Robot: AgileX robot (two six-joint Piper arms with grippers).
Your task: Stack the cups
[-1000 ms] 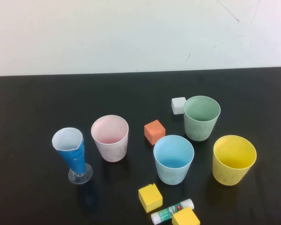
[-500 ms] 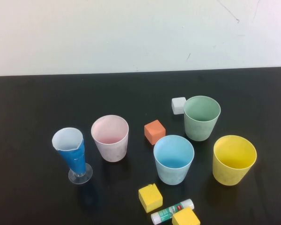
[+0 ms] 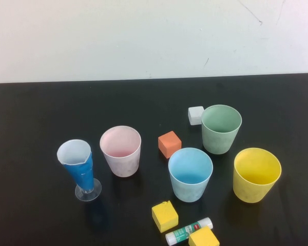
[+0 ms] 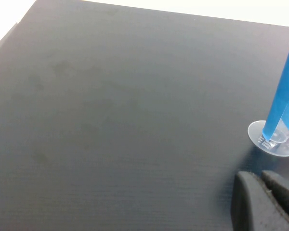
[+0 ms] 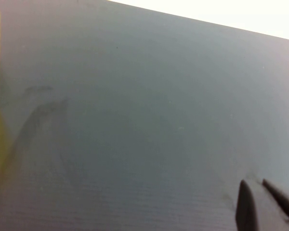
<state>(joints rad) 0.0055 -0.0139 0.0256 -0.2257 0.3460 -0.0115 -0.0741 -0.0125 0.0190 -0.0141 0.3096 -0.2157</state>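
So far nothing is stacked: pink cup (image 3: 120, 150), blue cup (image 3: 190, 173), green cup (image 3: 221, 128) and yellow cup (image 3: 256, 174) stand apart, while left gripper (image 4: 267, 202) and right gripper (image 5: 265, 207), jaws closed, idle near six o'clock.

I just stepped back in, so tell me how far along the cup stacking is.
Nothing is stacked yet. The pink cup, blue cup, green cup and yellow cup each stand upright and apart on the table. Nothing is in hand: the left claw and right claw sit low over bare tabletop, out of the high view. All the stacking is left.
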